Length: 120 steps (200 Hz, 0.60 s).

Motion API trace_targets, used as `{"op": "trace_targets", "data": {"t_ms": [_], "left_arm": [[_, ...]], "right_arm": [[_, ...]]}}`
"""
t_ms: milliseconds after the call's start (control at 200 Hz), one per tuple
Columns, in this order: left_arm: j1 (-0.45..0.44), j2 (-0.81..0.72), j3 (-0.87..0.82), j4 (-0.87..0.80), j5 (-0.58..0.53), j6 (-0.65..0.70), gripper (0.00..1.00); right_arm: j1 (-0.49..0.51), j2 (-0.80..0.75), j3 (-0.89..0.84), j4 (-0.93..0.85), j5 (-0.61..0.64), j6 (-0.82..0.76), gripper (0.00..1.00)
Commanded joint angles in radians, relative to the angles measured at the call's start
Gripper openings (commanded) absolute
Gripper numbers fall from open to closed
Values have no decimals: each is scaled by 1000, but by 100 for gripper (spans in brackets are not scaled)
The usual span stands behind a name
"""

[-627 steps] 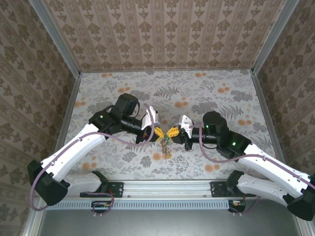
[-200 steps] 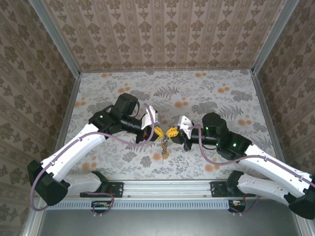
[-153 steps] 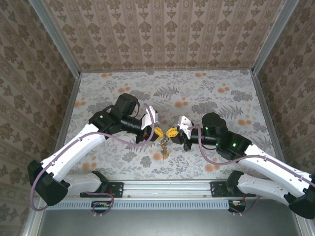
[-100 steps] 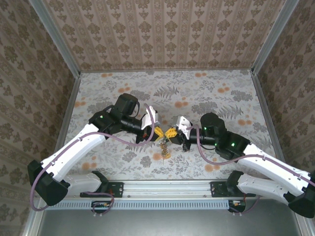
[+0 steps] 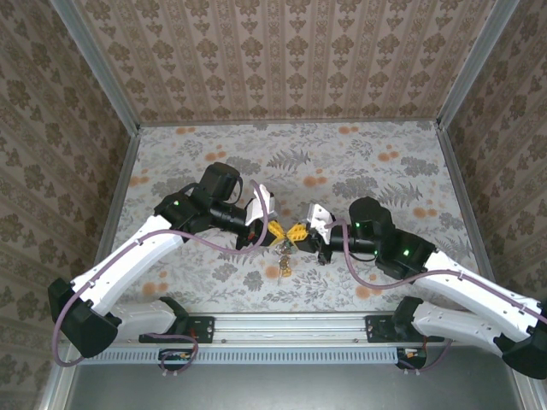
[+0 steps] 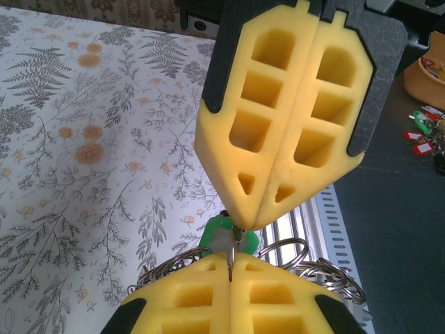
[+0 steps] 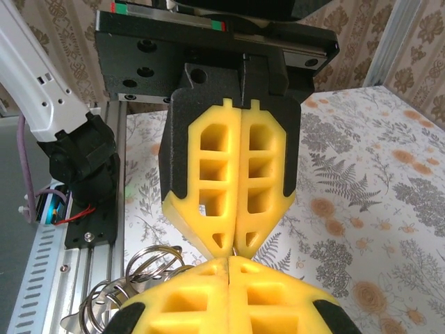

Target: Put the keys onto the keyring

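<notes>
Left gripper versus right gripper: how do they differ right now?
The left gripper reaches in from the left, angled toward the near edge; the right gripper reaches from the right, nearly level. The left gripper pinches the keyring wire in its seam; what the right gripper's tip holds is too small to tell. Both are shut, tips meeting.

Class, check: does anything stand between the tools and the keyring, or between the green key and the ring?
Nothing visible does. The left tool and right tool meet tip to tip, both shut, with the green key and keyring bunched directly at their tips.
</notes>
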Motion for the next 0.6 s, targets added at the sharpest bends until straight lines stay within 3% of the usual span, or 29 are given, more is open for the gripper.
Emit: {"op": "trace_targets", "data": {"t_ms": [0,595], "left_arm": [[11,-17,1,39,32,-2,0],[44,-20,-7,96,104,-47,0]], "right_arm": [[15,-24,-4,-24,-11,-24,0],[65,-2,-10,-83,89,-87,2]]}}
